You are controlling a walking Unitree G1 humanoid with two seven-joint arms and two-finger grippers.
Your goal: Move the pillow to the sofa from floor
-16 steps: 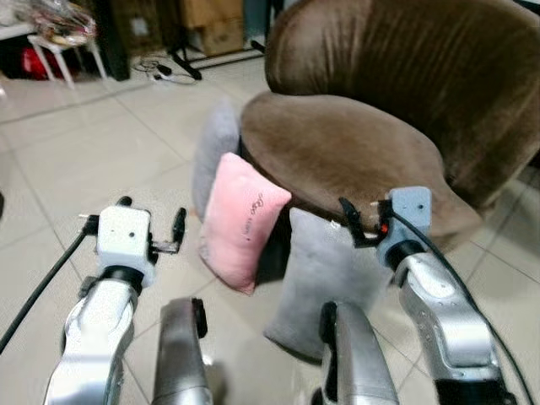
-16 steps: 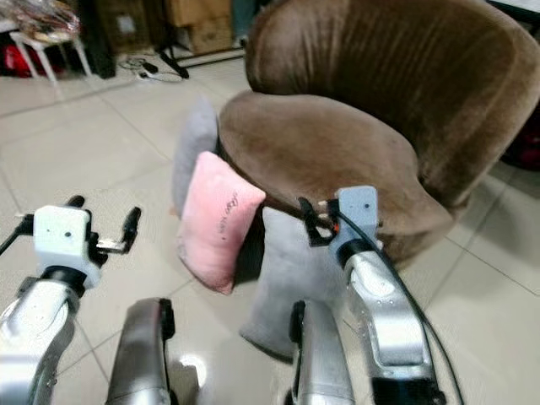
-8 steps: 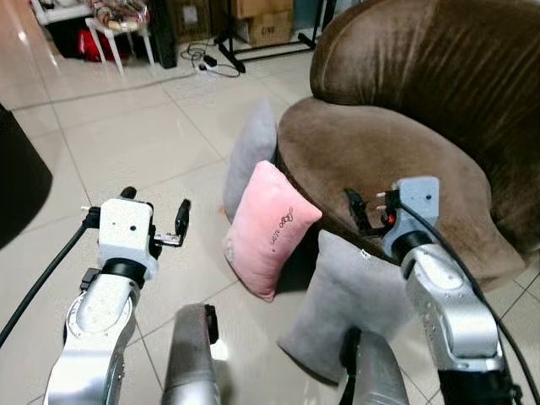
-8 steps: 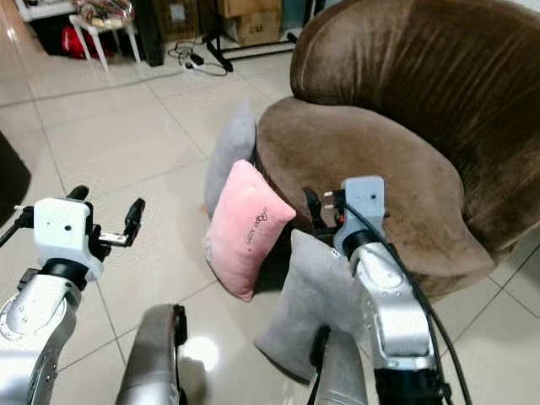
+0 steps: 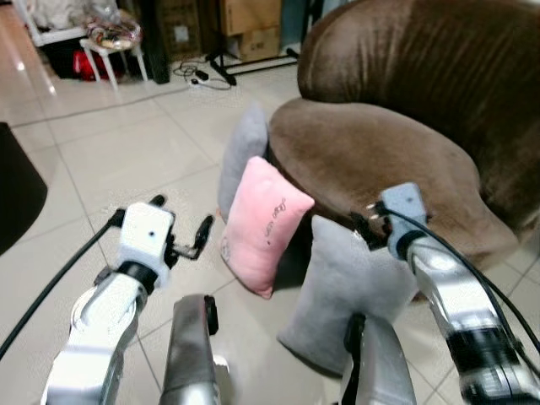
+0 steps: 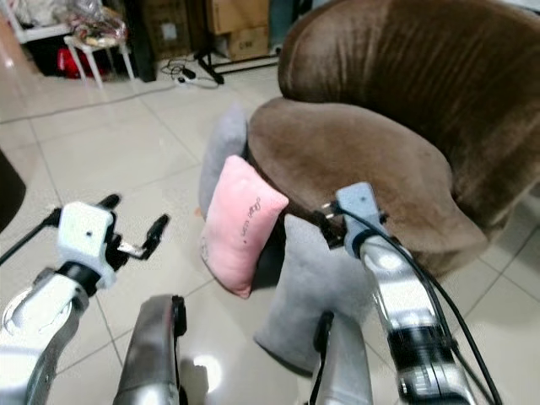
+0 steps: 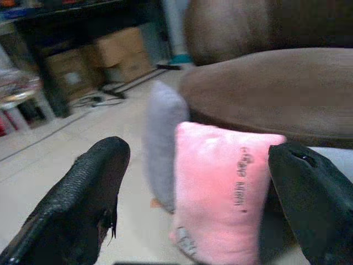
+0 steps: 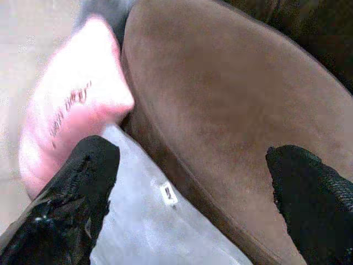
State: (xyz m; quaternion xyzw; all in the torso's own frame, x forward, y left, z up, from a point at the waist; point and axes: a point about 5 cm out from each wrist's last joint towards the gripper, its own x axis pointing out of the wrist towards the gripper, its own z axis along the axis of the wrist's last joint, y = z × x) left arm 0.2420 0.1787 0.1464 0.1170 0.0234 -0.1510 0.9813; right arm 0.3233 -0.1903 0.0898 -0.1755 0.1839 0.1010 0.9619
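A pink pillow (image 5: 263, 226) stands on the tiled floor, leaning against the front of the brown sofa (image 5: 371, 143). One grey pillow (image 5: 337, 283) leans beside it on the right, another grey pillow (image 5: 243, 152) stands behind it. My left gripper (image 5: 179, 216) is open, left of the pink pillow and pointing at it; the left wrist view has the pink pillow (image 7: 226, 187) between the black fingers (image 7: 83, 204). My right gripper (image 5: 364, 223) hovers open over the top edge of the nearer grey pillow (image 8: 160, 232), by the sofa seat (image 8: 220, 110).
A white stool (image 5: 110, 46), cardboard boxes (image 5: 249, 17) and cables (image 5: 202, 76) lie at the far side of the room. A dark object (image 5: 17, 194) sits on the floor at the left. Open tiles (image 5: 126, 152) stretch left of the pillows.
The view has shifted a little. My left gripper has come closer to the pink pillow. The right gripper stays above the grey pillow, and the pillows have not moved.
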